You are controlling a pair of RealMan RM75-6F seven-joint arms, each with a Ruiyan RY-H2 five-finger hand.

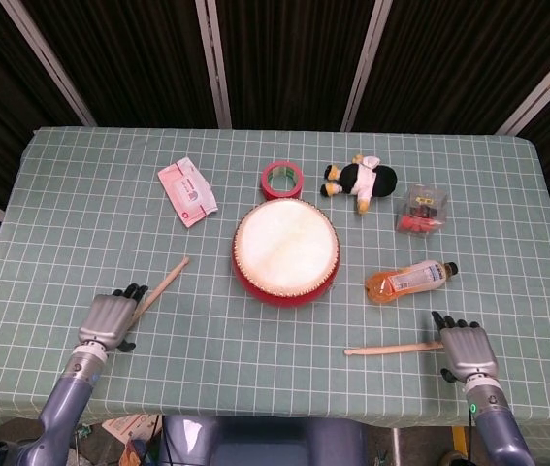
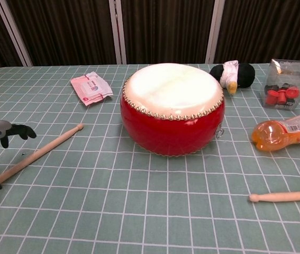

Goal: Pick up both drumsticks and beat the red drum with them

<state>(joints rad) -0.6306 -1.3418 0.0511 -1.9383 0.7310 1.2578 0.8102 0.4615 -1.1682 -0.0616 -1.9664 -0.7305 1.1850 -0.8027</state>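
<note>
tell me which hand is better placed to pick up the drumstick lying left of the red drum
Left. The left hand is open right at the butt end of that drumstick, left of the red drum. The right hand sits across the table by the other drumstick.

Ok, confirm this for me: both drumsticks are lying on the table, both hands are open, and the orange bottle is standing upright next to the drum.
Not quite. The orange bottle lies on its side, as the head view shows, right of the red drum. The rest holds: the left drumstick and right drumstick lie on the table, and the left hand and right hand are open, fingers spread.
</note>
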